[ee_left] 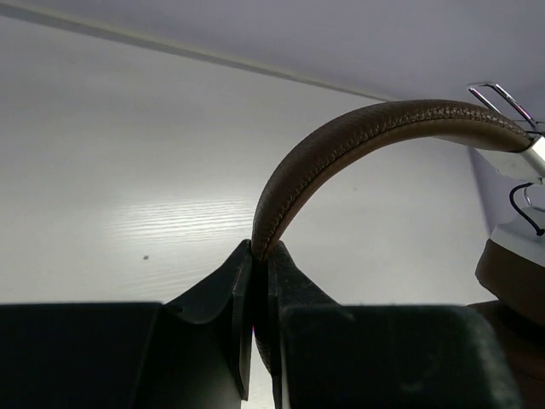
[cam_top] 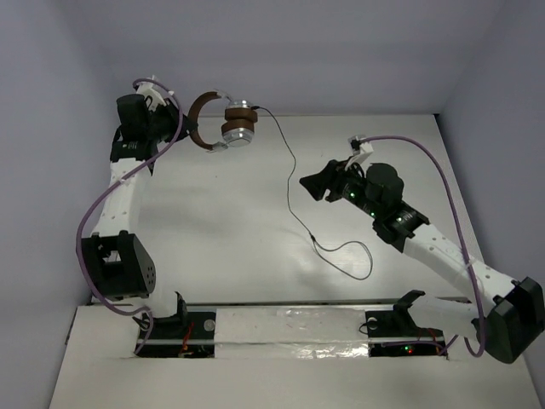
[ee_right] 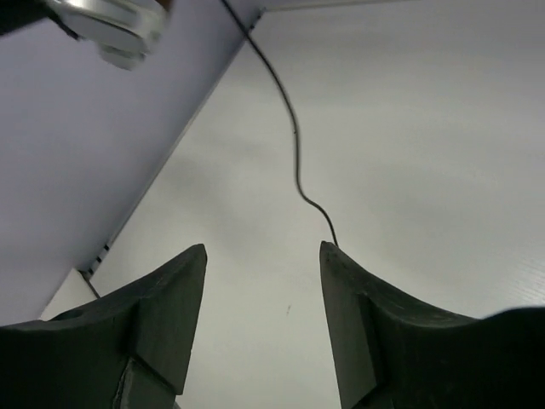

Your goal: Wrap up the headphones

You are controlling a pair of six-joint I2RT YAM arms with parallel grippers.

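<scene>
At far left rear of table (cam_top: 213, 221): 1 pair headphones (cam_top: 234, 123), held up near the back wall, 2 ear cups (cam_top: 240, 126) stacked together to the right of the brown headband (ee_left: 341, 145). Left gripper (ee_left: 260, 250): clamped on the headband, band pinched edge-on between nearly closed jaws. Cord (cam_top: 289, 183): thin, dark, running from the cups down across the table, curling at centre right. Right gripper (ee_right: 262, 256): jaws apart, grasping nothing, poised just right of the cord's middle stretch, cord visible on the table beyond the fingers
</scene>
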